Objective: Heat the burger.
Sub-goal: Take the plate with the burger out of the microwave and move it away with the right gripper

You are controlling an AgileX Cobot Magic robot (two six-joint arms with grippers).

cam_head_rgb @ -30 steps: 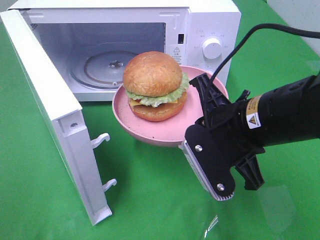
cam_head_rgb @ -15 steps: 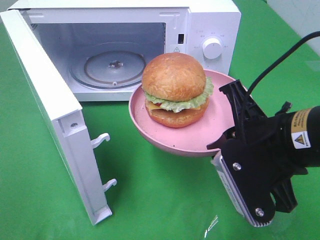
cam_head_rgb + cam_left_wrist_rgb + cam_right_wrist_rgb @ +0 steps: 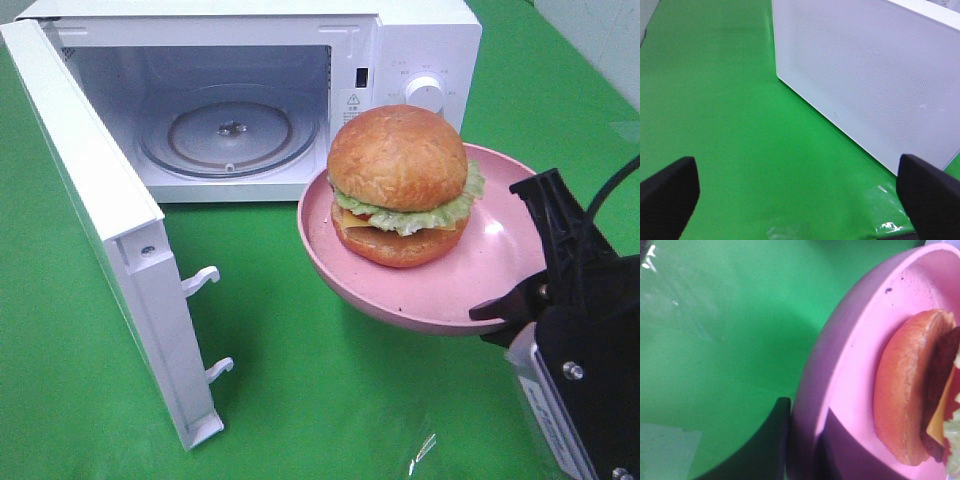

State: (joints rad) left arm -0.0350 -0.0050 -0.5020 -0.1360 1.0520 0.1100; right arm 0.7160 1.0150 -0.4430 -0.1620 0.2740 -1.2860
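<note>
Green cloth (image 3: 300, 400) covers table; white microwave (image 3: 420, 40) door open.

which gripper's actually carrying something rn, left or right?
The right gripper: it's clamped on the rim of the pink plate that carries the burger, held off the table. The left gripper is wide open over green cloth, holding nothing.

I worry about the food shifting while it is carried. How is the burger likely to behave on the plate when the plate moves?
The burger is tall, a domed bun over loose lettuce, so it could probably tip or slide apart if jolted. It sits unsecured on the smooth pink plate, which the right gripper holds by one edge only, so a tilt might let it slip. The raised rim may catch it.
</note>
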